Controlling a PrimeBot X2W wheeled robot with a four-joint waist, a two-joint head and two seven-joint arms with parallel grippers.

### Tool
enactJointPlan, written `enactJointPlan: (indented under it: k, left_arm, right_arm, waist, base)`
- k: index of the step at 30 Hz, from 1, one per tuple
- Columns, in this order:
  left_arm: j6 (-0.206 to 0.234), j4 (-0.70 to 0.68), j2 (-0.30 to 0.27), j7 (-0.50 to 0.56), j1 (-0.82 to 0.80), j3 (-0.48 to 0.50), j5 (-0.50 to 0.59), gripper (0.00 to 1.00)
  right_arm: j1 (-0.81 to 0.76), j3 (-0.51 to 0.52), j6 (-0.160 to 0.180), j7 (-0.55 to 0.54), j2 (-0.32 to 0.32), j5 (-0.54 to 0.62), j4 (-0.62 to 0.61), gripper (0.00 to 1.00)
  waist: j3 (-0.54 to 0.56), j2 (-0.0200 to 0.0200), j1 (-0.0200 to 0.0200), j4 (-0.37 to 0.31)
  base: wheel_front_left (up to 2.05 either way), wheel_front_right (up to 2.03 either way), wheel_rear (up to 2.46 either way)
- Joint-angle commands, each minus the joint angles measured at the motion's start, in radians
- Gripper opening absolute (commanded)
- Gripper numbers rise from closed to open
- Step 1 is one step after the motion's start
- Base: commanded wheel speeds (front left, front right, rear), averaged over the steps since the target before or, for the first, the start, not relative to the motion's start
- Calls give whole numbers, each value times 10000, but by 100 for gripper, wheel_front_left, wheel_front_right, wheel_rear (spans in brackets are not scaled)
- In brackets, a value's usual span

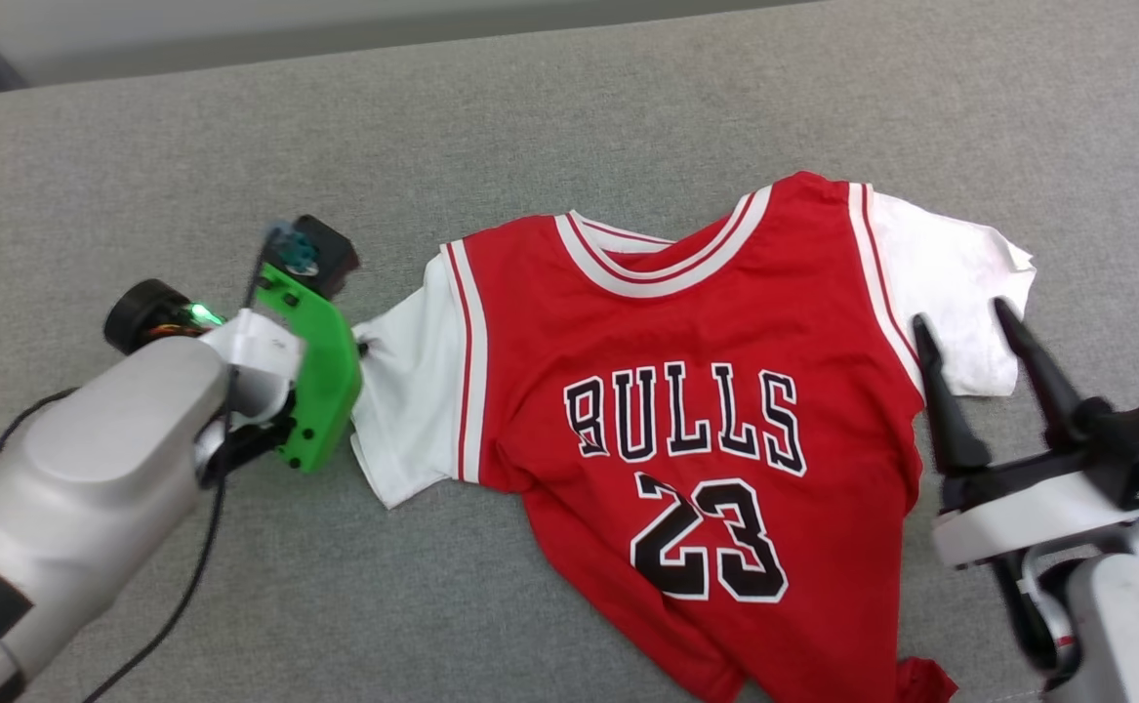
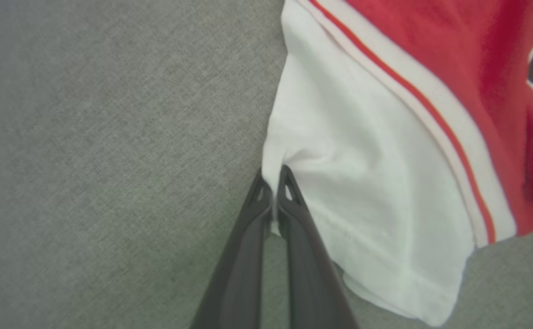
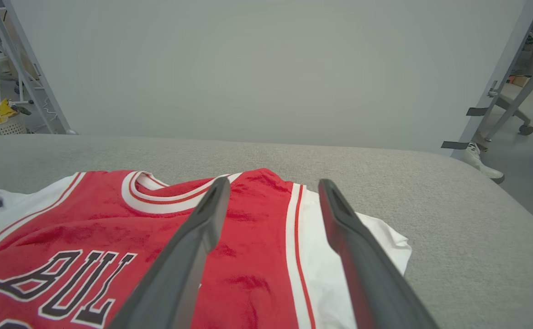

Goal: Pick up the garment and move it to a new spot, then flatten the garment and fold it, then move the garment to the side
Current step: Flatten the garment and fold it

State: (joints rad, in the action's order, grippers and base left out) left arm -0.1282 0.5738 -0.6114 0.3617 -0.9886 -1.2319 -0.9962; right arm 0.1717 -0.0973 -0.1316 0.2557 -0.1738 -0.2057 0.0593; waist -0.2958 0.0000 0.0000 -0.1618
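The garment [image 1: 686, 322] lies face up on the grey cloth-covered counter [image 1: 569, 117], a little to the right of the middle. Its red hem runs off the near edge of the head view, with a small bunched fold [image 1: 920, 679] at the near right corner. The black number 23 [image 1: 711, 537] sits above the hem, and the letters BULLS [image 1: 686, 415] lie farther back.

At the near right, the right claw [image 1: 962, 317] is spread wide and holds nothing. Its two dark fingers point away over the right side of the garment, one over the red edge and one over the white right sleeve [image 1: 959, 273]. In the right wrist view the right claw [image 3: 274, 183] frames the striped trim of the garment [image 3: 257, 219]. The tips do not touch the cloth.

At the near left, the pale left forearm [image 1: 91, 469] carries a green mount [image 1: 320, 381], and a black cable [image 1: 179, 586] trails beside it. The left claw [image 1: 362, 347] meets the outer edge of the white left sleeve [image 1: 413, 381]. In the left wrist view the left claw [image 2: 273, 176] is pressed together, pinching a fold of the sleeve's edge, and the cloth [image 2: 362, 151] puckers at the tips. Bare counter [image 2: 88, 160] lies to the left.

Farther back, the striped collar [image 1: 662, 264] lies open towards the far side. Beyond it is bare counter [image 3: 453, 205], then a pale wall [image 3: 266, 68], with a white shoe [image 3: 481, 162] on the floor at the far right.
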Motion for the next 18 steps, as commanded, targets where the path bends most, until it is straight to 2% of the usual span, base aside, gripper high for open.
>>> enactJointPlan:
  k: [1,6,10,14,18]
  left_arm:
    - [-25,-23,-329,-328,-70,37,-121,0]
    - [-25,-319,-1222,-1140,-173,307,-241,0]
    - [99,-591,-1807,-1505,-110,588,-378,0]
    - [314,-906,-2259,-1739,57,807,-561,0]
    - [563,-1232,-2521,-1927,194,856,-513,0]
  right_arm:
    - [233,227,9,61,-210,81,-77,100]
    - [556,1042,9,60,-894,15,-156,100]
    - [972,1357,9,-237,-1677,-159,-129,100]
    - [1596,1203,9,-955,-2613,-579,-112,100]
    - [2446,430,9,-2450,-3686,-1566,-6,100]
  waist:
    - [131,0,0,114]
    - [377,0,0,410]
    - [495,0,0,664]
    - [487,0,0,884]
    - [437,0,0,1083]
  base:
    - [0,0,0]
    - [0,0,0]
    - [0,0,0]
    - [0,0,0]
    - [0,0,0]
